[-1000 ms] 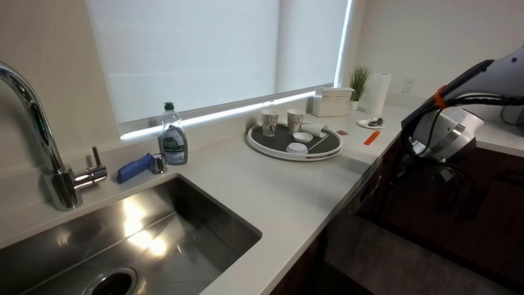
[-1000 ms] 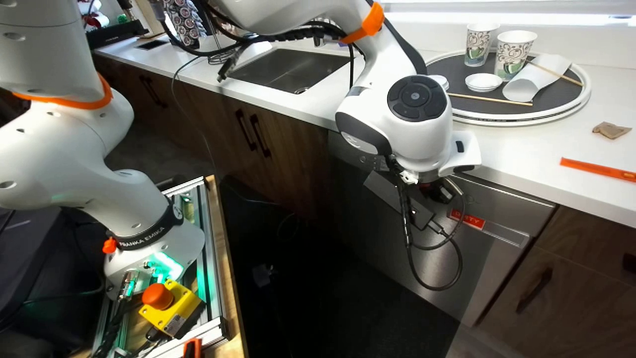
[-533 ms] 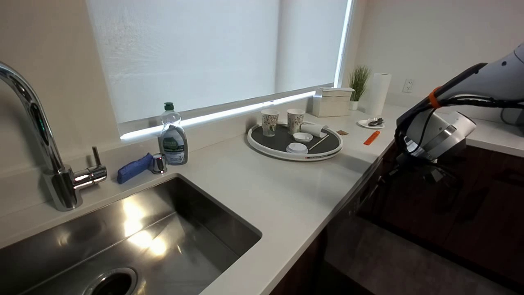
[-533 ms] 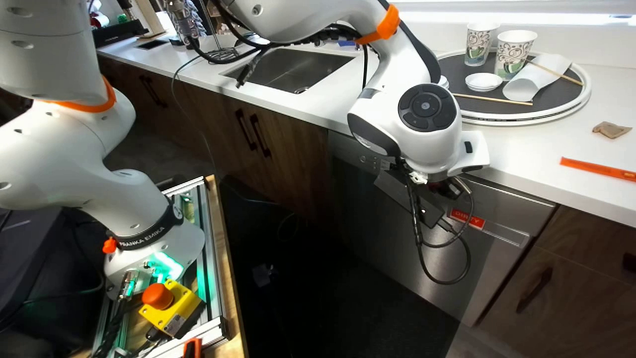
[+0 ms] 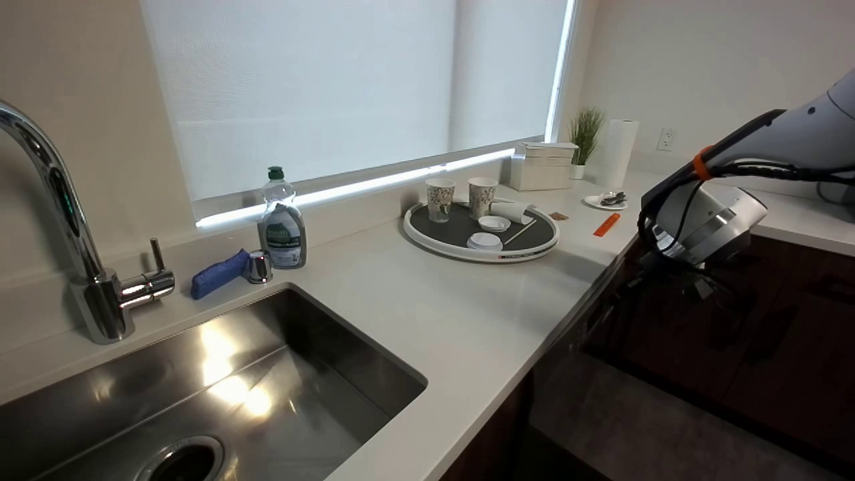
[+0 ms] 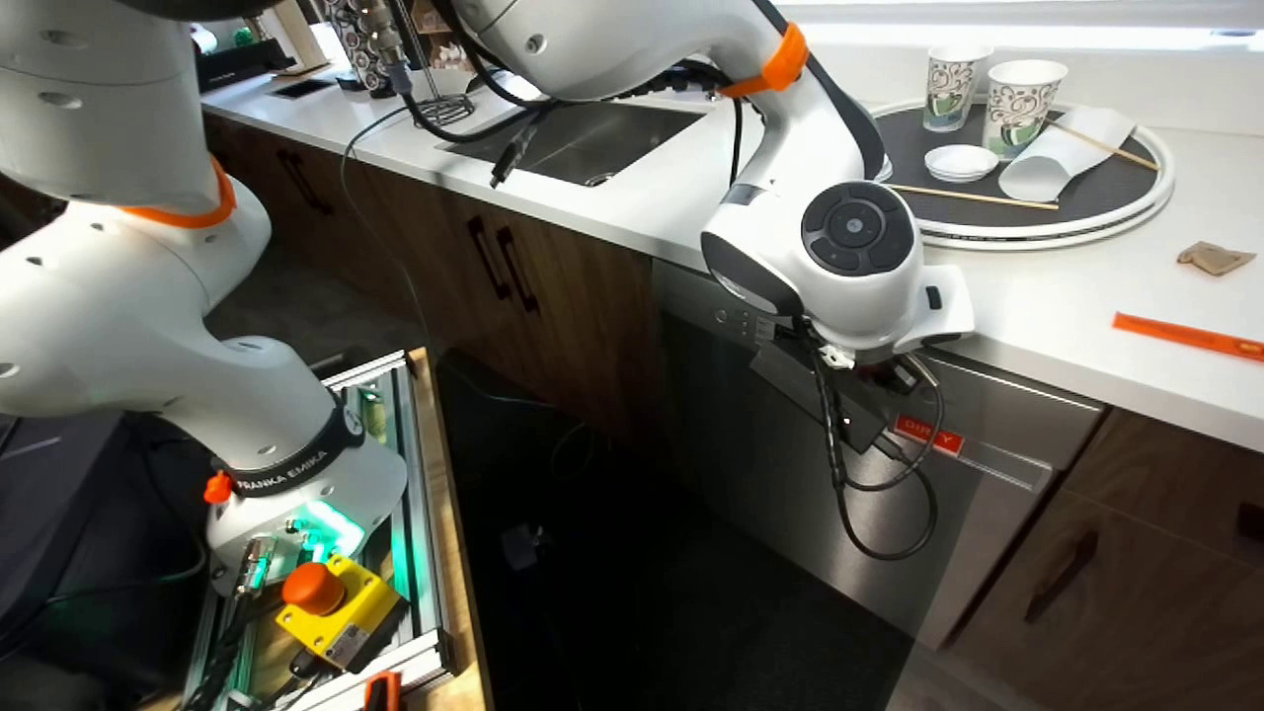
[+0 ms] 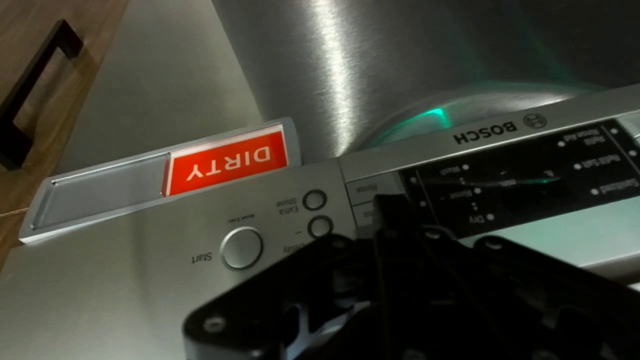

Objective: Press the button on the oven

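Note:
The appliance (image 6: 973, 563) is a steel Bosch front under the counter. In the wrist view its control strip stands upside down, with a round Start button (image 7: 242, 248). Two small round buttons (image 7: 314, 200) and rectangular keys (image 7: 372, 189) lie between Start and the black display (image 7: 520, 175). My gripper (image 7: 392, 206) comes in from below, fingers together, with nothing seen between them. Its tips overlap the rectangular keys beside the display; I cannot tell whether they touch. In an exterior view the hand (image 6: 859, 286) hangs in front of the strip and hides the fingers.
A red DIRTY sign (image 7: 227, 162) sits on the front, near Start. The counter edge (image 6: 1047, 370) juts above it. A round tray (image 6: 1066, 237) with paper cups stands on the counter above. Cables (image 6: 904, 553) loop below the hand. A cabinet handle (image 7: 37, 80) sticks out beside the appliance.
The arm and hand have moved a short way sideways and slightly lower, toward the counter and appliance front. Most of this came in the first half second. The counter objects have not moved.

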Robot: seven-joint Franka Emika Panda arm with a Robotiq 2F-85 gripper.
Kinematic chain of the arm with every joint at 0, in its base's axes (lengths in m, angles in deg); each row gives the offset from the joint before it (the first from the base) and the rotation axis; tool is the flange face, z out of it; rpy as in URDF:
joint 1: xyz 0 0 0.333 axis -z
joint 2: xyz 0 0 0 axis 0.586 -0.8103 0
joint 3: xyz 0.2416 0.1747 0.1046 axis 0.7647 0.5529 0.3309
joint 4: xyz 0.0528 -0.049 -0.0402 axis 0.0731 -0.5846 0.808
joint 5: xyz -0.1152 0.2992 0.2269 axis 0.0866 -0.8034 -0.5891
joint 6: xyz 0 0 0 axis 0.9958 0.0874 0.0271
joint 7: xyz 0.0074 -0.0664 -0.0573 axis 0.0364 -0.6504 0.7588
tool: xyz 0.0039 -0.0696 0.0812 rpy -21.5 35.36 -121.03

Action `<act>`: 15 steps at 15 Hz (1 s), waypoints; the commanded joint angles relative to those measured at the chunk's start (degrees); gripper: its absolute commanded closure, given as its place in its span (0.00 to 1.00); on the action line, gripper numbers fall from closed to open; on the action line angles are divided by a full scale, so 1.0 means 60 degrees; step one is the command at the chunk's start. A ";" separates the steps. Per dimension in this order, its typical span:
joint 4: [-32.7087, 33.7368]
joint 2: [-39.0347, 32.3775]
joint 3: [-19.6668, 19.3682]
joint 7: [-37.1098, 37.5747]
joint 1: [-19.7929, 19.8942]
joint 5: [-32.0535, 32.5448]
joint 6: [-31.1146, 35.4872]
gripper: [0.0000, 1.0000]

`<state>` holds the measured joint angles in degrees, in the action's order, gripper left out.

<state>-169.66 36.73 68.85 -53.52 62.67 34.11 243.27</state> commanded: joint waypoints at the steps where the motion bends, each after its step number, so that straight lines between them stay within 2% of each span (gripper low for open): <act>1: 0.0283 -0.0328 0.0279 -0.0411 0.0214 -0.0364 0.0128 1.00; 8: 0.0547 -0.0497 0.0999 -0.1323 0.0878 -0.1706 0.0303 1.00; 15: 0.0470 -0.0424 0.1193 -0.1777 0.1161 -0.2309 0.0238 1.00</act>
<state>-168.97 35.23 74.17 -61.63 68.62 23.63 243.27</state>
